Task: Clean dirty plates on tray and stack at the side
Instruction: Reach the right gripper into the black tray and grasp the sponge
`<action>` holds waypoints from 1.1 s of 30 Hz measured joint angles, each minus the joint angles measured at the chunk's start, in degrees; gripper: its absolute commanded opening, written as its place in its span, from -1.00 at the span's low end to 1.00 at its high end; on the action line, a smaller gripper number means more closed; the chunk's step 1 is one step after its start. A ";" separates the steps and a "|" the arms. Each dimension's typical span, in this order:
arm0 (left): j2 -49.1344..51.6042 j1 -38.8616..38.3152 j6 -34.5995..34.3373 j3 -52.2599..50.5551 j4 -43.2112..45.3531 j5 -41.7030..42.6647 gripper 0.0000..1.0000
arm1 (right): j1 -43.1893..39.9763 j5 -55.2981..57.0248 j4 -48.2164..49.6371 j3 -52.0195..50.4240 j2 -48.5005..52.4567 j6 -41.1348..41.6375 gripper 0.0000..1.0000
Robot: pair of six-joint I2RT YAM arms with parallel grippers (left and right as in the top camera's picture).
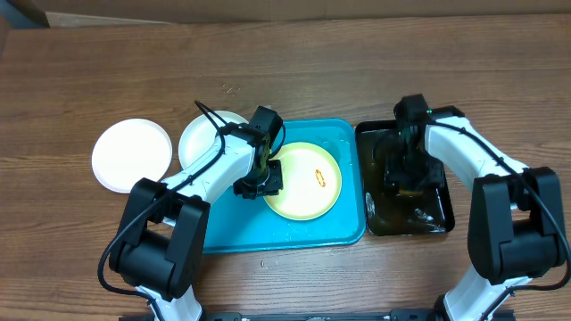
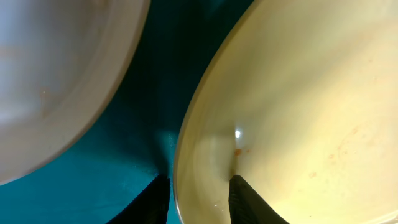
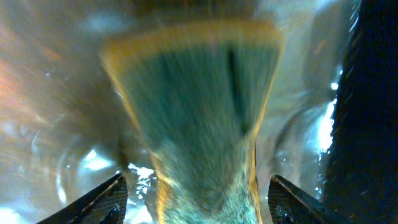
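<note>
A pale yellow-green plate [image 1: 308,192] with an orange-red smear [image 1: 321,176] lies on the turquoise tray [image 1: 232,236]. My left gripper [image 1: 259,185] is part open around the plate's left rim. In the left wrist view [image 2: 198,177] one finger is outside the rim and the other inside the plate [image 2: 298,93]. A white plate [image 1: 210,134] sits at the tray's left edge, partly under my left arm, and shows close by [image 2: 50,81]. Another white plate [image 1: 132,153] rests on the table further left. My right gripper [image 1: 403,176] stands open around a green and yellow sponge [image 3: 199,112], blurred.
A glossy black tray [image 1: 443,214] holding murky water stands right of the turquoise tray; my right gripper is down inside it. Bare wooden table [image 1: 357,62] stretches behind both trays. Both arms reach in from the near edge.
</note>
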 measured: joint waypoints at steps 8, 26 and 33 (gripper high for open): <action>0.00 0.00 0.00 0.00 -0.02 0.00 -0.33 | 0.00 0.70 3.54 1.53 0.00 0.04 0.43; 0.00 -0.11 0.17 0.00 0.37 0.02 -0.32 | 0.00 0.15 8.07 -1.25 -0.02 0.28 0.72; 0.00 -0.11 0.17 0.00 0.35 0.00 -0.33 | 0.00 0.00 8.22 -1.31 -0.02 0.26 0.25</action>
